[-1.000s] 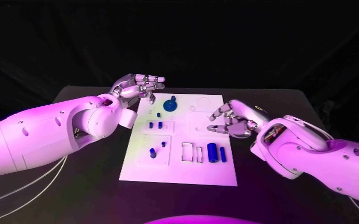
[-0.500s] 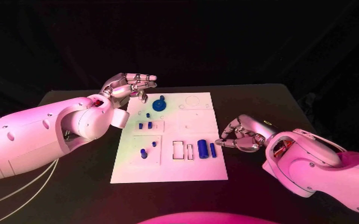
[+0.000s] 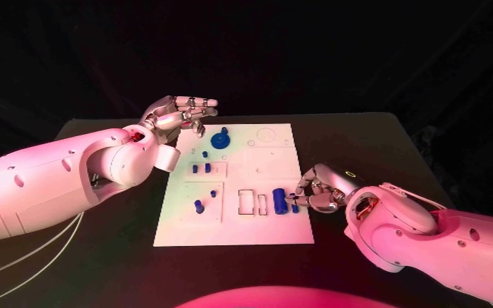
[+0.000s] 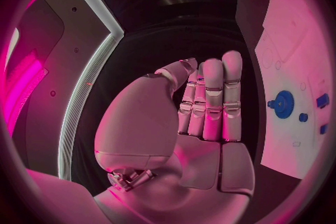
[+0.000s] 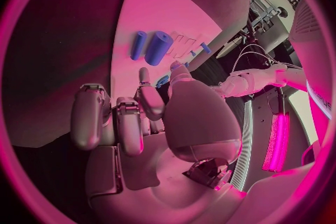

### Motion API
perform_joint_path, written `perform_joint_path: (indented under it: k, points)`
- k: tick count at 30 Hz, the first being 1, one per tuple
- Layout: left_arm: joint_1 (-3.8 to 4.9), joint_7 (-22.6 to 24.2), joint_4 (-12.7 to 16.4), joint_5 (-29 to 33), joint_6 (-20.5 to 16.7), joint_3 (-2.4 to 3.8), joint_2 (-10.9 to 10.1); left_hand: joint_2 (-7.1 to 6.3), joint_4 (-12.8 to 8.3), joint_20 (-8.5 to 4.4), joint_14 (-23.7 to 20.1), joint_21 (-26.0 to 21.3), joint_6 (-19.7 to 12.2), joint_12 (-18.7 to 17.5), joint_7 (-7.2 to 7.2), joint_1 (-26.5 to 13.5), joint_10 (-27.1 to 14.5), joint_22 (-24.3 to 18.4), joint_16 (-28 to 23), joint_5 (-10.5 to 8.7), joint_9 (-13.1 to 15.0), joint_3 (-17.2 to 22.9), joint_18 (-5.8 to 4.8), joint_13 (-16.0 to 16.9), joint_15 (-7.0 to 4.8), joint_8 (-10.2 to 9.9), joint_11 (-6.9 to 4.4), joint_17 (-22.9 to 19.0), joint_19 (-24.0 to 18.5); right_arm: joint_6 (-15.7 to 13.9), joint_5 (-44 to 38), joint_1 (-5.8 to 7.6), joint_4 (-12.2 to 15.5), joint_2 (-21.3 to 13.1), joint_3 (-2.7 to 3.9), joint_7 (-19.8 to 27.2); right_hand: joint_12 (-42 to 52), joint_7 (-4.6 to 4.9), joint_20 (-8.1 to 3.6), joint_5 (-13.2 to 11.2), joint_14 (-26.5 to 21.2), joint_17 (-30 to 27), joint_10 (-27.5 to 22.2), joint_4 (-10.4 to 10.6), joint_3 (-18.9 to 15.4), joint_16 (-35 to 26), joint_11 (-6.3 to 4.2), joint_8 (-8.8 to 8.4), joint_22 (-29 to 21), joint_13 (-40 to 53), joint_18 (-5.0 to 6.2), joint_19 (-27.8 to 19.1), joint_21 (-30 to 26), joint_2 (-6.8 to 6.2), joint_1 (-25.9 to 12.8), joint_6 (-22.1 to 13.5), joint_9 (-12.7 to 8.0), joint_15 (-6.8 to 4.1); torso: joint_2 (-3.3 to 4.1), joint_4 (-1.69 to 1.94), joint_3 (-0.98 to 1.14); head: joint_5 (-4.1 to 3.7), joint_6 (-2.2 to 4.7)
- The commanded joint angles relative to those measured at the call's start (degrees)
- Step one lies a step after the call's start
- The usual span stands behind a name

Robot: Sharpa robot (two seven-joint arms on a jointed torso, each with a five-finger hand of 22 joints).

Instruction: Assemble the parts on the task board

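**Assembling the Board Parts — Status at the Right Edge**

Reaching in from the right, my right hand (image 3: 320, 192) sits at the right edge of the task board (image 3: 269, 167), fingers curled inward and close together, fingertips just beside the two blue cylinders. Whether a fingertip touches the thin cylinder (image 3: 295, 207), I cannot tell. In the right wrist view nothing appears between the fingers (image 5: 115, 123); I judge this hand empty.

My left hand (image 3: 183, 114) hangs over the board's far left corner, fingers straight and pressed side by side, thumb folded across — holding nothing.

Progress, as a judgement: early to middle.
- The blue gear (image 3: 221, 139) stands on the far part of the board, apparently seated.
- Two short blue pegs (image 3: 200, 168) stand in the square panel near the left edge; two more blue pieces (image 3: 204, 202) sit in the panel nearer me.
- The thick cylinder (image 3: 279, 200) and the thin one lie flat beside two outlined rectangular slots (image 3: 253, 202), which appear unfilled.
- A circular outline (image 3: 266, 135) at the far right corner also appears vacant.

Remaining work: the two cylinders most likely need seating in the open slots.

Obstructions: the cylinders lie close together, so gripping one risks rolling the other. The black table (image 3: 360, 144) surrounds the board.
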Motion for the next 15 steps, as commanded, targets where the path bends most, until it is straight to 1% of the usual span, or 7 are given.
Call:
perform_joint_path:
  k: [1, 6, 8, 10, 13, 15]
  points:
    - [0.02, 0.43, 0.07, 0.24, 0.97, 0.02, 0.09, 0.42, 0.02, 0.11, -0.28, -0.36, -0.08, 0.33, 0.23, -0.12, -0.42, -0.08, -0.20, 0.01, -0.07, -0.21, 0.65, 0.06, -0.01, -0.10, 0.05, -0.09, -0.24, -0.76, -2.51, -0.18, -1.00, 1.10, 0.00, -1.67, 14.64, -0.08, 0.10, 0.22, 5.85, 15.06, 1.66, 0.08, -0.42, 0.20, -0.43, 0.37, 2.91, 22.59, -0.36, 0.71, 0.23, 0.21, 0.32, -0.51, 0.07, 0.34, -0.03, 0.02, -0.03, 0.15, -0.12]
    - [0.02, 0.43, 0.08, 0.24, 1.02, 0.02, 0.10, 0.42, 0.02, 0.11, -0.28, -0.36, -0.08, 0.33, 0.23, -0.12, -0.42, -0.08, -0.20, 0.01, -0.07, -0.21, 0.65, 0.06, -0.01, -0.10, 0.05, -0.09, -0.24, -0.86, -2.72, -0.45, -2.36, 2.81, 0.00, -1.78, 14.57, -0.06, 0.11, 0.34, 5.85, 15.06, 1.60, 0.09, -0.48, 0.20, -0.43, 0.37, 2.87, 22.52, -0.34, 0.68, 0.16, 0.25, 0.33, -0.56, 0.14, 0.34, 0.03, 0.00, 0.04, 0.34, -0.16]
    - [0.02, 0.43, 0.08, 0.24, 1.03, 0.02, 0.09, 0.42, 0.02, 0.11, -0.28, -0.36, -0.08, 0.33, 0.23, -0.12, -0.42, -0.08, -0.20, 0.01, -0.07, -0.21, 0.65, 0.06, -0.01, -0.10, 0.05, -0.09, -0.24, -0.88, -2.84, -0.60, -2.77, 3.45, 0.00, -1.79, 14.54, -0.05, 0.11, 0.46, 5.85, 15.06, 1.57, 0.11, -0.54, 0.20, -0.41, 0.36, 2.85, 22.51, -0.33, 0.66, 0.12, 0.31, 0.33, -0.62, 0.21, 0.35, 0.02, -0.09, 0.04, 0.57, -0.23]
    - [0.02, 0.42, 0.09, 0.24, 1.07, 0.02, 0.08, 0.42, 0.02, 0.11, -0.28, -0.36, -0.08, 0.33, 0.23, -0.12, -0.42, -0.08, -0.20, 0.01, -0.07, -0.21, 0.65, 0.06, -0.01, -0.10, 0.05, -0.09, -0.24, -0.83, -2.92, -0.72, -3.22, 4.10, 0.01, -1.81, 14.53, -0.05, 0.11, 0.47, 5.85, 15.06, 1.57, 0.11, -0.54, 0.20, -0.41, 0.36, 2.85, 22.51, -0.33, 0.66, 0.11, 0.32, 0.33, -0.63, 0.21, 0.35, 0.00, -0.10, 0.05, 0.69, -0.30]
    - [0.02, 0.36, 0.11, 0.25, 1.14, 0.02, 0.08, 0.42, 0.02, 0.11, -0.28, -0.36, -0.08, 0.33, 0.23, -0.12, -0.42, -0.08, -0.20, 0.01, -0.07, -0.21, 0.65, 0.06, -0.01, -0.10, 0.05, -0.09, -0.24, -0.60, -2.96, -0.93, -3.80, 4.84, 0.01, -1.83, 14.53, -0.05, 0.11, 0.47, 5.85, 15.06, 1.57, 0.11, -0.54, 0.20, -0.41, 0.36, 2.85, 22.51, -0.33, 0.66, 0.11, 0.32, 0.33, -0.63, 0.21, 0.35, 0.06, 0.00, 0.04, 0.74, -0.29]
    - [0.02, 0.33, 0.12, 0.25, 1.15, 0.02, 0.09, 0.42, 0.02, 0.11, -0.28, -0.36, -0.08, 0.33, 0.23, -0.12, -0.42, -0.08, -0.20, 0.01, -0.07, -0.21, 0.65, 0.06, -0.01, -0.10, 0.05, -0.09, -0.24, -0.33, -2.96, -1.09, -4.21, 5.29, 0.01, -1.84, 14.53, -0.05, 0.11, 0.47, 5.85, 15.06, 1.57, 0.11, -0.54, 0.20, -0.41, 0.36, 2.85, 22.51, -0.33, 0.66, 0.11, 0.32, 0.33, -0.63, 0.21, 0.35, 0.04, 0.00, 0.02, 0.83, -0.33]
